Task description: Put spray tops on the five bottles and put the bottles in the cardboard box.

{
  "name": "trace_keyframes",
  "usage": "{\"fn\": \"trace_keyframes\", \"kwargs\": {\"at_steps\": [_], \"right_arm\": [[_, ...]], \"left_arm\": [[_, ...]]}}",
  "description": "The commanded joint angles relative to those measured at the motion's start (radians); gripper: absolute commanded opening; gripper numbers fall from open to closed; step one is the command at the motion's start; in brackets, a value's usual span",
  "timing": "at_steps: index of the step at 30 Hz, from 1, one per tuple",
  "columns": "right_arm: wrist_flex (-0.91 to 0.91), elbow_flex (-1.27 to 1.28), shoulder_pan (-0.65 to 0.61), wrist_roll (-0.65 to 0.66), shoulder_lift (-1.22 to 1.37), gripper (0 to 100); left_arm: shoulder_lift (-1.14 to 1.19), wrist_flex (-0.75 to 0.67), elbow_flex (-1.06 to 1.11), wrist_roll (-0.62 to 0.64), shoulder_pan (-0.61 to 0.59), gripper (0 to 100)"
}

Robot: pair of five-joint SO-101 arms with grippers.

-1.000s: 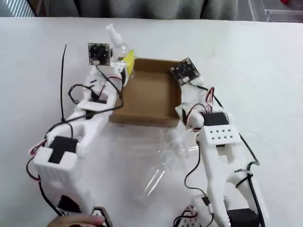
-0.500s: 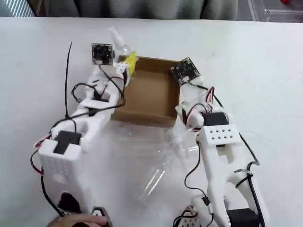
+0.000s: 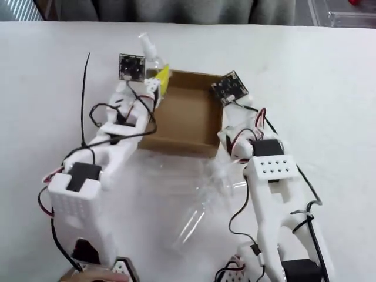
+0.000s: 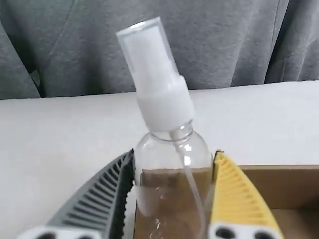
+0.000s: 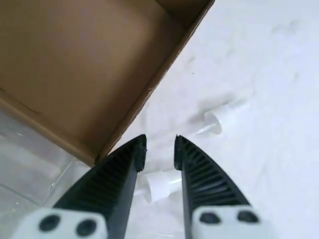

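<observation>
A clear bottle with a white spray top stands upright in my left gripper, which is shut on it between a grey and a yellow finger. In the high view this bottle is at the far left corner of the cardboard box, which holds nothing. My right gripper hangs slightly open by the box's near right corner, just above a loose spray top. A second spray top lies a little farther out. Several clear bottles lie on the table in front of the box.
The right arm stretches along the box's right side and the left arm along its left side. Behind the box the white table is bare up to grey fabric at its far edge.
My left gripper has carried the bottle a little to the right, closer to the box's far left corner. The right arm has kept still.
</observation>
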Motion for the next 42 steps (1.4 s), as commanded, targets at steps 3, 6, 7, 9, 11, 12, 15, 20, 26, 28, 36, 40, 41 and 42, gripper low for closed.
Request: {"fn": "trace_keyframes", "kwargs": {"at_steps": [3,6,7,9,11,12,15,20,26,28,36,40,41,42], "right_arm": [[-0.019,-0.011,0.012,-0.006,-0.038,7.4],[-0.019,-0.011,0.012,-0.006,-0.038,7.4],[-0.019,-0.011,0.012,-0.006,-0.038,7.4],[-0.019,-0.011,0.012,-0.006,-0.038,7.4],[-0.019,-0.011,0.012,-0.006,-0.038,7.4],[-0.019,-0.011,0.012,-0.006,-0.038,7.4],[-0.019,-0.011,0.012,-0.006,-0.038,7.4],[-0.019,-0.011,0.012,-0.006,-0.038,7.4],[-0.019,-0.011,0.012,-0.006,-0.038,7.4],[-0.019,-0.011,0.012,-0.006,-0.038,7.4],[-0.019,-0.009,0.007,-0.006,-0.038,7.4],[-0.019,-0.009,0.01,-0.006,-0.038,7.4],[-0.019,-0.009,0.01,-0.006,-0.038,7.4],[-0.019,-0.009,0.01,-0.006,-0.038,7.4]], "left_arm": [[-0.018,-0.068,0.021,-0.008,0.013,18],[-0.018,-0.071,0.029,-0.008,0.013,22],[-0.018,-0.071,0.029,-0.008,0.012,22],[-0.018,-0.071,0.031,-0.008,0.008,22],[-0.018,-0.071,0.031,-0.008,0.008,22],[-0.019,-0.071,0.031,-0.008,0.008,22],[-0.021,-0.072,0.032,-0.008,0.01,22],[-0.021,-0.068,0.032,0.035,0.008,31],[-0.09,-0.026,0.071,0.055,0.005,36],[-0.14,-0.025,0.11,0.057,0.01,36],[-0.234,-0.023,0.186,0.057,0.01,36],[-0.243,-0.002,0.195,0.049,0.007,36],[-0.251,0.005,0.199,0.049,0.007,36],[-0.262,0.006,0.206,0.049,0.007,36]]}}
